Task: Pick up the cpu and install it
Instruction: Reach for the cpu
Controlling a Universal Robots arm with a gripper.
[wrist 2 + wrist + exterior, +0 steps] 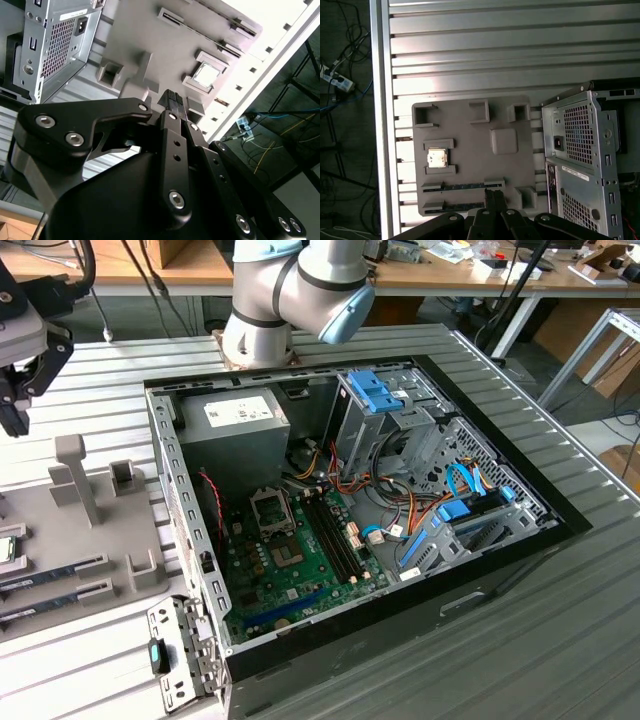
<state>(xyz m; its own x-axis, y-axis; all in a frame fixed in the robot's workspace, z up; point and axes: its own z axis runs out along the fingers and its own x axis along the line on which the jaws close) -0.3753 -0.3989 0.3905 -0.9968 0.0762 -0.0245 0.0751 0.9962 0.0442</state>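
1. First wrist view: the cpu [437, 159] lies flat, silver top up, in its own recess on the grey tray [470, 125]. The tray rests on the slatted desk [495, 50]. Nothing touches the chip.
2. Near that recess on the same tray, two memory sticks [462, 186] sit on edge in their slots. Do not mistake them for your target.
3. Your pincer [494, 196] hangs above the tray, well apart from the cpu, which lies off to one side of its tips. In both wrist views the fingers are pressed together with nothing between them.
4. By my reading you are in the approach to the pick. The chip is not yet lifted and no part of the install has begun.
5. In the exterior view the tray lies at the exterior view's left of the open computer case [172, 480]. The socket [272, 510] on the motherboard [300, 570] looks vacant, with no silver top in it.
6. A pick from here calls for three things, as I judge it:
   - centre the tips over the chip;
   - spread the fingers wider than it;
   - come down level, so the pads meet opposite edges without fouling the recess walls.
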